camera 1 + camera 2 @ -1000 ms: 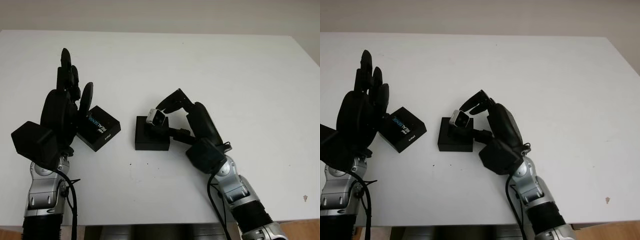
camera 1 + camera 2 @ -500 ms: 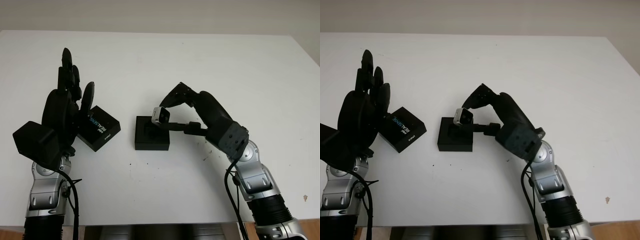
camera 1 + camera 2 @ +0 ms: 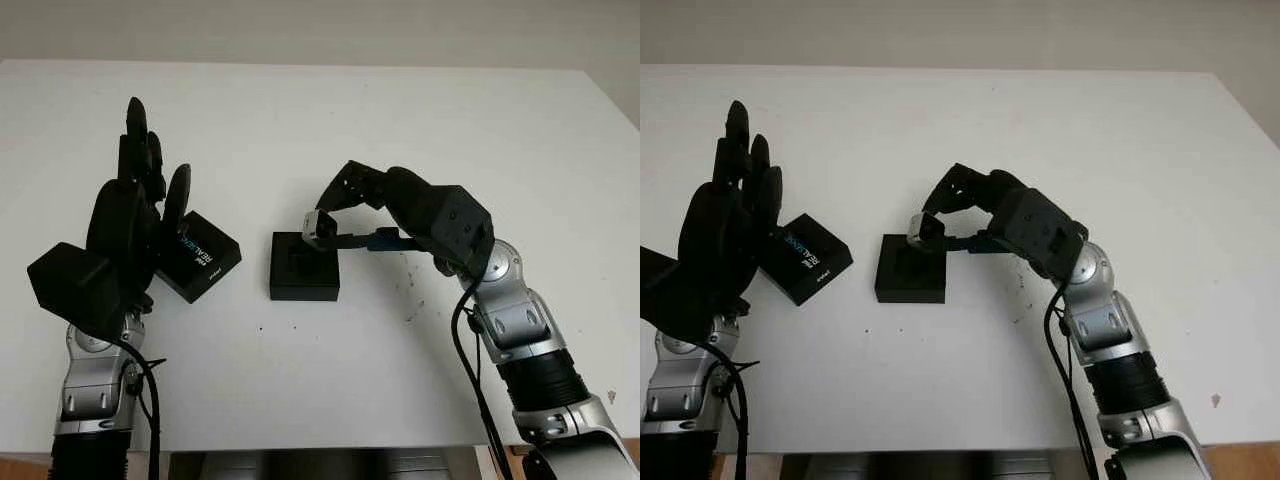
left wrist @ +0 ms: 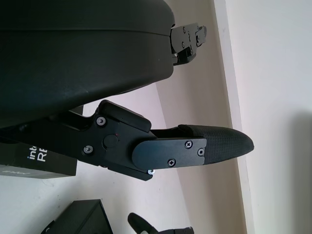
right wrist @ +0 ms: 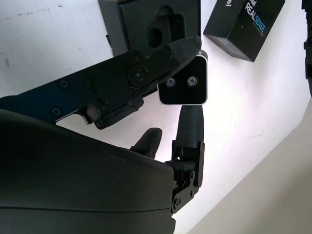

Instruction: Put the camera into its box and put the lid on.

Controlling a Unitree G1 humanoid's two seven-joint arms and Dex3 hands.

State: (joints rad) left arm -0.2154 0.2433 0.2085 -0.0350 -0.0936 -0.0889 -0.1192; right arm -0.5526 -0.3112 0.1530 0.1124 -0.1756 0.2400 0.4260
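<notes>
The small silver-edged camera (image 3: pixel 316 226) is pinched in my right hand (image 3: pixel 335 212) and hangs just above the far right corner of the open black box (image 3: pixel 303 266). In the right wrist view the camera (image 5: pixel 184 87) shows its dark front with two lenses, and the box's moulded foam hollow (image 5: pixel 161 30) lies beyond it. The black lid (image 3: pixel 197 256), printed REALSENSE, lies flat on the table left of the box. My left hand (image 3: pixel 135 205) is open, held about level just left of the lid and partly in front of it.
The white table (image 3: pixel 400 130) spreads wide beyond and to the right of the box. Its front edge (image 3: pixel 300 448) runs close under both arms. A few small dark specks mark the surface near the box.
My right arm has swung out to the right and its elbow has risen, while the hand keeps the camera above the box's right side. The left hand and lid have not moved.
</notes>
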